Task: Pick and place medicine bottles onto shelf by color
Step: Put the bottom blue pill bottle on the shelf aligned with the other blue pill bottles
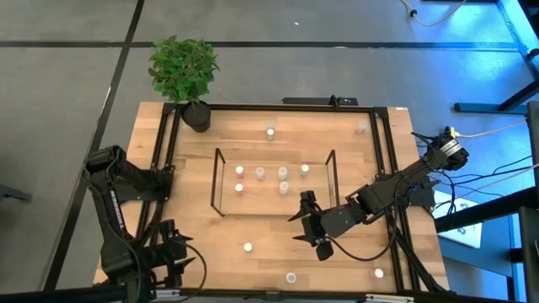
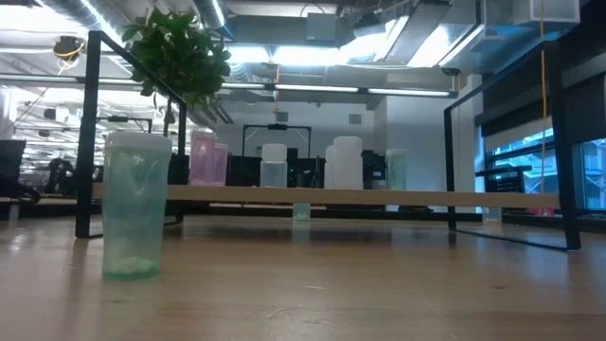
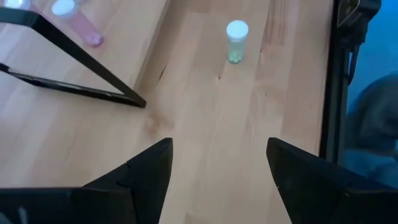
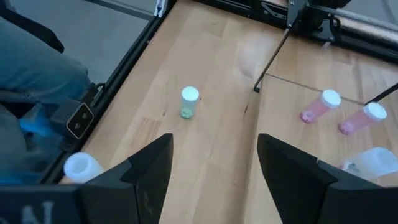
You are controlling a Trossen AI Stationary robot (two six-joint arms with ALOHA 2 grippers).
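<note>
From above we see the right gripper [image 1: 308, 225], fingers spread and empty, at the shelf's [image 1: 217, 181] five o'clock; the low view misses both arms.

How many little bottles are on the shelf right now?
6 bottles. Four stand in a row across the shelf. Two stand nearer the arms. The right arm covers one corner, so another may hide there.

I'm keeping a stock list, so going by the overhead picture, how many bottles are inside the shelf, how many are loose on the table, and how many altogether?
Bottles inside the shelf: 6
Loose bottles on the table: 5
Total: 11
</note>
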